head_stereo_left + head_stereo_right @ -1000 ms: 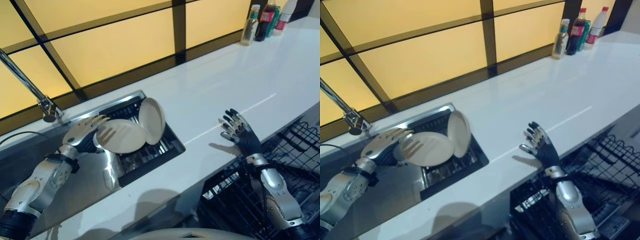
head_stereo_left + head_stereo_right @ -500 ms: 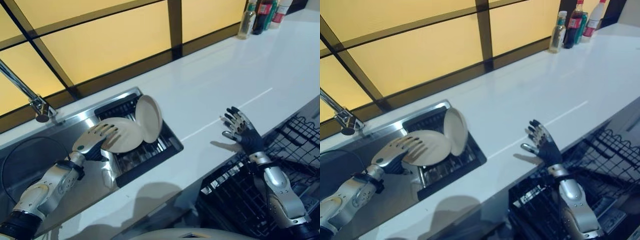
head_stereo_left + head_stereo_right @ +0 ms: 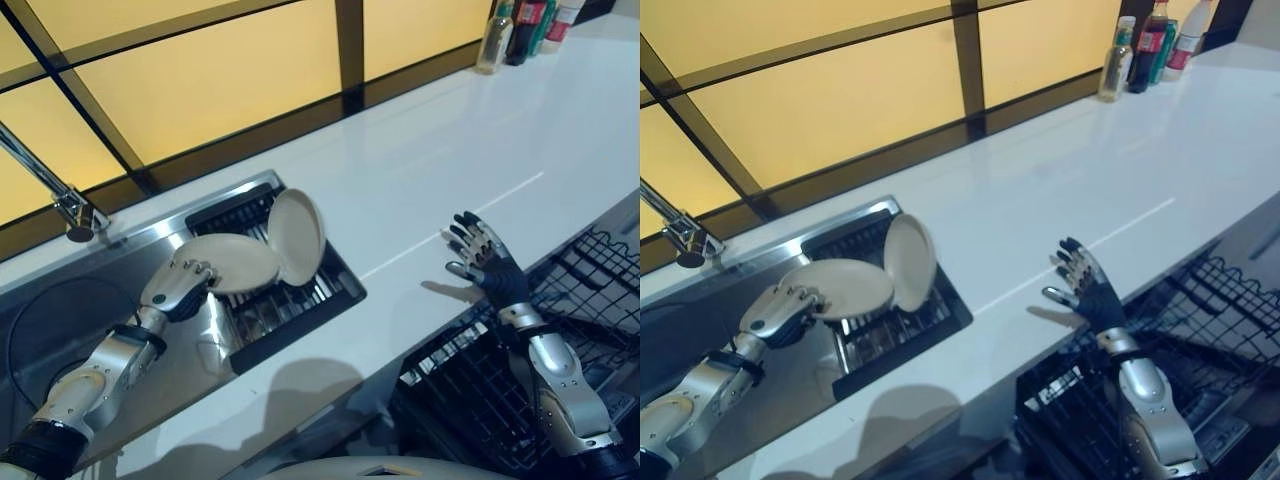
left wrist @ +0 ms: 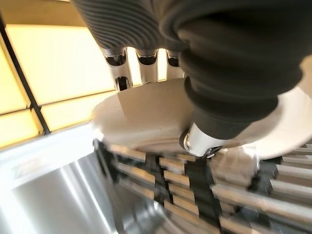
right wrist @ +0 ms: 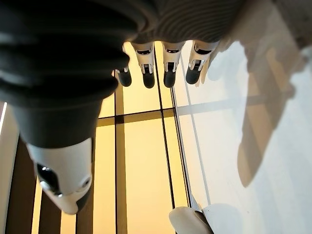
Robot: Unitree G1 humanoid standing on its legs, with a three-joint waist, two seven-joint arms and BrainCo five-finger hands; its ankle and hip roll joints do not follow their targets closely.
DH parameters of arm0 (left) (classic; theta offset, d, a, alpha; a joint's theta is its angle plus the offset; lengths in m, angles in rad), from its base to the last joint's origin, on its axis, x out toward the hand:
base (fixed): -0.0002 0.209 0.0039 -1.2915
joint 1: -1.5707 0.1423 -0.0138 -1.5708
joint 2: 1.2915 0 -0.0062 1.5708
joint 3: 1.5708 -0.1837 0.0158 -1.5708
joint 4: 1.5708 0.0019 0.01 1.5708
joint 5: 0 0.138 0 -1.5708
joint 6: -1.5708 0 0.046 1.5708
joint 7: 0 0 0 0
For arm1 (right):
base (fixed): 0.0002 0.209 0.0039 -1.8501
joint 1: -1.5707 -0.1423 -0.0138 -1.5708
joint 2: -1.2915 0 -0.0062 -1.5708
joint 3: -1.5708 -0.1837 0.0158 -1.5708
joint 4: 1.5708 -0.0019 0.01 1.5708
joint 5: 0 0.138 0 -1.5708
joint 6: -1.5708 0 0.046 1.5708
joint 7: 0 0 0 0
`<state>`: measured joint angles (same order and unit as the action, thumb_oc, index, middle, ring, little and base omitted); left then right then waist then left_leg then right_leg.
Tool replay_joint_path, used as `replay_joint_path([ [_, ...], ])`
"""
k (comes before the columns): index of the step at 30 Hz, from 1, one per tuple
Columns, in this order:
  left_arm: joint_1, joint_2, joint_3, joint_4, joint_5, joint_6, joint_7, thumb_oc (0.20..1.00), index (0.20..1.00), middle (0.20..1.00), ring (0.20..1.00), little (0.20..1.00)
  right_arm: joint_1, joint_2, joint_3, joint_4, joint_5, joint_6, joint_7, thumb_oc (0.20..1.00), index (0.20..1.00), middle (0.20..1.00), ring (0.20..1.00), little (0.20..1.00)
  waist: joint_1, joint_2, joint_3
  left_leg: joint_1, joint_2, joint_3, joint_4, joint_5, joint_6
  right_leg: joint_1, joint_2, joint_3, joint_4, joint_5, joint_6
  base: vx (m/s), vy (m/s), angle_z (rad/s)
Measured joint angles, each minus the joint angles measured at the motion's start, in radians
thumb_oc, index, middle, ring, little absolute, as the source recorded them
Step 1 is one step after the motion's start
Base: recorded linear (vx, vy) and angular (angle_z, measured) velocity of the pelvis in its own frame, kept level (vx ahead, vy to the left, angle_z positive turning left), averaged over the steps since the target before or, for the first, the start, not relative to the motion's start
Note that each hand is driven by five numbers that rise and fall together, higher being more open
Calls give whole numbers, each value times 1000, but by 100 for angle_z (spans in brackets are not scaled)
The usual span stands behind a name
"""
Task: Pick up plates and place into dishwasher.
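Note:
A cream plate (image 3: 232, 262) lies tilted over the dark dish rack (image 3: 300, 300) in the sink, and my left hand (image 3: 178, 288) is shut on its near rim. In the left wrist view the fingers (image 4: 141, 56) lie over the plate (image 4: 146, 114) with the thumb under it. A second cream plate (image 3: 297, 237) stands on edge in the rack, just right of the first. My right hand (image 3: 483, 264) hovers open, fingers spread, over the counter's front edge; its straight fingers (image 5: 168, 68) show in the right wrist view.
The black wire dishwasher rack (image 3: 470, 385) sits low at the front right, under my right arm. A faucet (image 3: 55, 190) rises at the left over the steel sink (image 3: 60, 320). Bottles (image 3: 515, 25) stand at the far right of the white counter (image 3: 450, 150).
My left hand's fingers, spread flat across the plate before, have curled round its rim, and the plate has tipped flatter. The right hand has hardly moved.

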<state>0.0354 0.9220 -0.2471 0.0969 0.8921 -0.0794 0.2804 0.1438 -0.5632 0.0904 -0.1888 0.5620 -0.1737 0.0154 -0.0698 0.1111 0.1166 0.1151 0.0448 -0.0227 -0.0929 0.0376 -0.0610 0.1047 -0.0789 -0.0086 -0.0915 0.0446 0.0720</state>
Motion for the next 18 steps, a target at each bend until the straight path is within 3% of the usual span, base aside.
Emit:
replay_joint_path([
  [6, -12, -1, 0, 23, 38, 26, 8, 200, 200, 200, 200, 200, 2, 0, 0, 3, 0, 0, 0, 1000, 1000, 1000, 1000, 1000, -2, 0, 0, 7, 1, 0, 0, 0, 0, 7, 1, 0, 0, 0, 0, 11, -1, 0],
  [18, 16, -7, 1, 53, 21, 49, 137, 200, 200, 200, 200, 200, 10, 0, 0, 5, 0, 0, -1, 1000, 1000, 1000, 1000, 1000, 3, 0, 0, 12, 0, -2, 0, 0, 0, 13, 0, -1, 0, -2, 3, 0, 0, 0],
])
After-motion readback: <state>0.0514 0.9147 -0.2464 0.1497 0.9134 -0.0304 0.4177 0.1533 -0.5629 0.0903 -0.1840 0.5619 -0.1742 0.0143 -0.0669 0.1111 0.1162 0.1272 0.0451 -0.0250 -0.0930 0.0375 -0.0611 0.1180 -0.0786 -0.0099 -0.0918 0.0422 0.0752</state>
